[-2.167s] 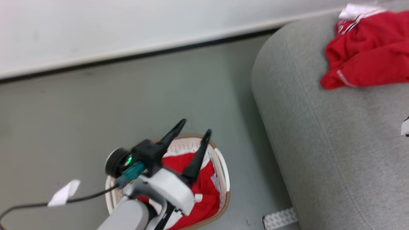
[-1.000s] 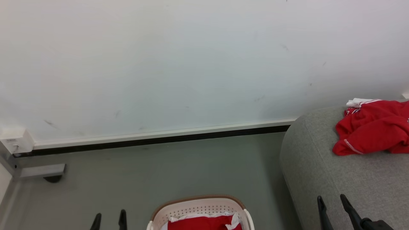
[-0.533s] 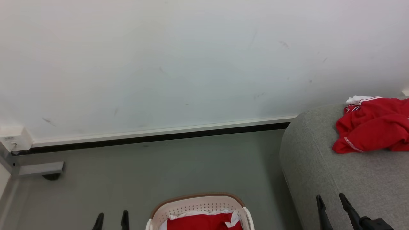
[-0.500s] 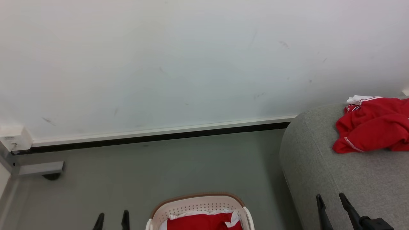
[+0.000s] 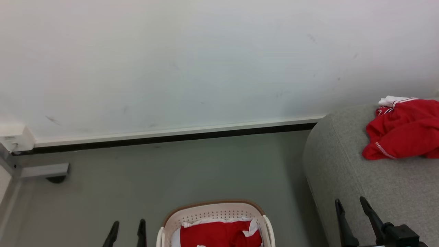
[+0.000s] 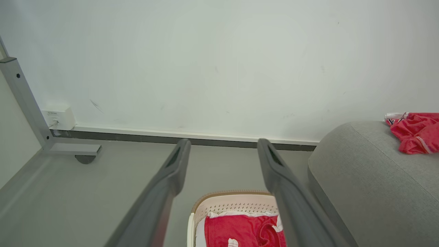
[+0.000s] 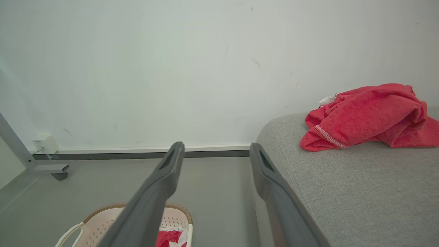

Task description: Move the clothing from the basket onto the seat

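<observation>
The off-white basket (image 5: 212,211) with its brown rim stands on the floor at the bottom middle of the head view, holding red clothing (image 5: 219,234) with white trim. A second red garment (image 5: 403,130) lies bunched on the grey seat (image 5: 363,178) at the right, a white piece (image 5: 391,101) behind it. My left gripper (image 5: 127,228) is open and empty, left of the basket (image 6: 233,207). My right gripper (image 5: 350,206) is open and empty over the seat's near left edge. The right wrist view shows the garment (image 7: 367,116) on the seat (image 7: 360,192).
A white wall with a dark baseboard (image 5: 171,139) runs behind the grey floor (image 5: 154,178). At the far left stand a grey metal frame foot with a caster (image 5: 51,173) and a white wall box (image 5: 13,139).
The head camera rose from looking down into the basket to facing the wall; since then the view tilted slightly down. The left arm has left the basket; both grippers are held up and open.
</observation>
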Available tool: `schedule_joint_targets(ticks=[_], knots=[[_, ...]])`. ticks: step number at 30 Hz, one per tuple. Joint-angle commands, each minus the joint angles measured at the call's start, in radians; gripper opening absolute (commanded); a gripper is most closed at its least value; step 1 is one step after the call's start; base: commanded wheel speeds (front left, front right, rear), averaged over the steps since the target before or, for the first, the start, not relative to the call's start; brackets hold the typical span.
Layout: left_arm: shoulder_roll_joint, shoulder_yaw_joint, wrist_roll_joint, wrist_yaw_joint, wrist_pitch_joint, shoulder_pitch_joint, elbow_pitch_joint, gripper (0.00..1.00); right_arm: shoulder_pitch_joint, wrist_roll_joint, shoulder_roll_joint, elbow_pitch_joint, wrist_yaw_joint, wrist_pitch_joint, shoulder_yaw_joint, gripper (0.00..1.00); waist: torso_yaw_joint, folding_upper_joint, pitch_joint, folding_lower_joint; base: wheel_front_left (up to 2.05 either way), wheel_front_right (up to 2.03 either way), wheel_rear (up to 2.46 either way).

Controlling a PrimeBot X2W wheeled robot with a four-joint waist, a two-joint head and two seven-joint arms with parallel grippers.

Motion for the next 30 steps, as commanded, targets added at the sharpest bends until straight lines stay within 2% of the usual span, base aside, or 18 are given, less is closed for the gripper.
schedule_joint_targets(ticks=[1, 3, 8, 15, 22, 30], knots=[[0.000, -0.006, 0.020, -0.004, -0.001, -0.026, 0.005, 1.00, -0.020, 0.002, -0.001, -0.012, -0.003, 0.000, 0.004, 1.00, -0.008, 0.0000, 0.025, 0.0000, 0.00, 0.00, 0.00], [-0.001, -0.021, 0.027, -0.012, -0.001, -0.048, 0.016, 1.00, -0.035, 0.001, -0.001, -0.023, -0.003, 0.000, 0.007, 1.00, -0.015, 0.0000, 0.056, 0.0000, 0.00, 0.00, 0.00], [0.010, -0.069, 0.066, -0.031, 0.035, -0.178, 0.052, 1.00, -0.109, -0.009, -0.001, -0.079, -0.003, 0.000, 0.005, 1.00, -0.032, 0.0000, 0.216, 0.0000, 0.00, 0.00, 0.00], [0.029, -0.177, 0.139, -0.077, 0.213, -0.428, 0.152, 1.00, -0.232, -0.009, 0.000, -0.138, -0.003, 0.000, -0.002, 1.00, -0.044, 0.0000, 0.444, 0.0000, 0.00, 0.00, 0.00], [0.037, -0.277, 0.166, -0.110, 0.384, -0.607, 0.315, 1.00, -0.318, 0.009, -0.001, -0.180, -0.003, 0.000, 0.028, 1.00, -0.080, 0.0000, 0.603, 0.0000, 0.00, 0.00, 0.00], [0.045, -0.375, 0.181, -0.122, 0.459, -0.736, 0.527, 1.00, -0.363, 0.018, 0.000, -0.249, -0.003, 0.000, 0.039, 1.00, -0.127, 0.0000, 0.753, 0.0000, 0.00, 0.00, 0.00]])
